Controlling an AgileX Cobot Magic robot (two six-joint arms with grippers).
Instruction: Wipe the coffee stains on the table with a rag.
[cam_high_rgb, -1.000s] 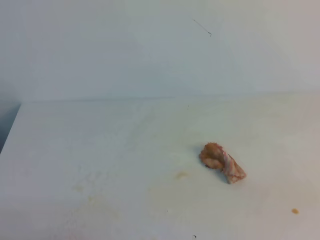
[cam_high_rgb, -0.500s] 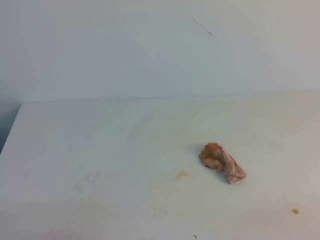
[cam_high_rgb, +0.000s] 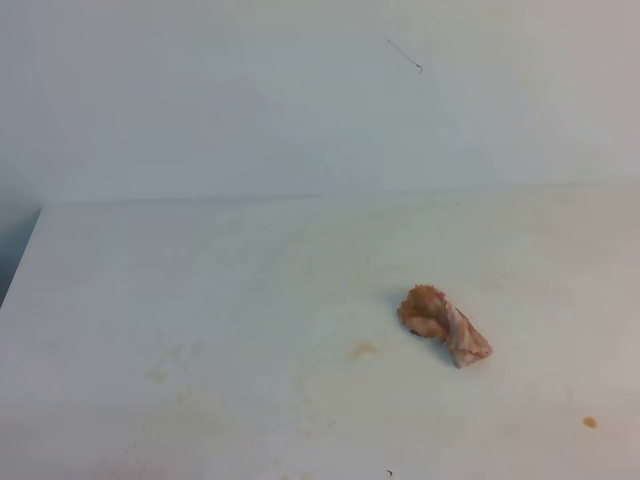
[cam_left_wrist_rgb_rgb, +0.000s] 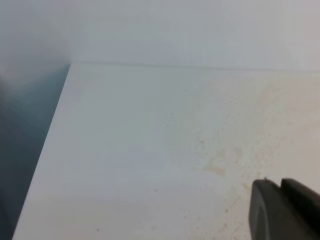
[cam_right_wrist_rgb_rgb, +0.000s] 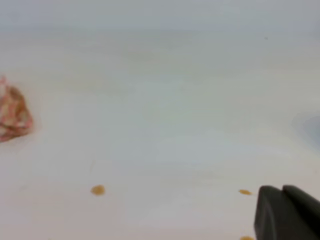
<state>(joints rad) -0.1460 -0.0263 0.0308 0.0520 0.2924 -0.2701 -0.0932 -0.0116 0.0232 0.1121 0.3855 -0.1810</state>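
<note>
The rag (cam_high_rgb: 445, 325), a wadded pink-and-white cloth with orange-brown patches, lies on the white table (cam_high_rgb: 200, 280) right of centre. It also shows at the left edge of the right wrist view (cam_right_wrist_rgb_rgb: 12, 115). Of the coffee stains, only a faint tan smear (cam_high_rgb: 362, 350) left of the rag and a tiny orange dot (cam_high_rgb: 590, 422) at the front right show. No gripper is in the high view. The left gripper (cam_left_wrist_rgb_rgb: 281, 183) and right gripper (cam_right_wrist_rgb_rgb: 282, 189) each show as dark fingers lying together in the lower right corner of their own wrist view, holding nothing.
Pale yellowish smudges (cam_high_rgb: 157, 376) mark the front left of the table. The table's left edge (cam_left_wrist_rgb_rgb: 55, 115) drops to a dark gap. Small orange drops (cam_right_wrist_rgb_rgb: 98, 189) (cam_right_wrist_rgb_rgb: 244, 192) lie on the table near the right gripper. A plain white wall (cam_high_rgb: 300, 100) stands behind.
</note>
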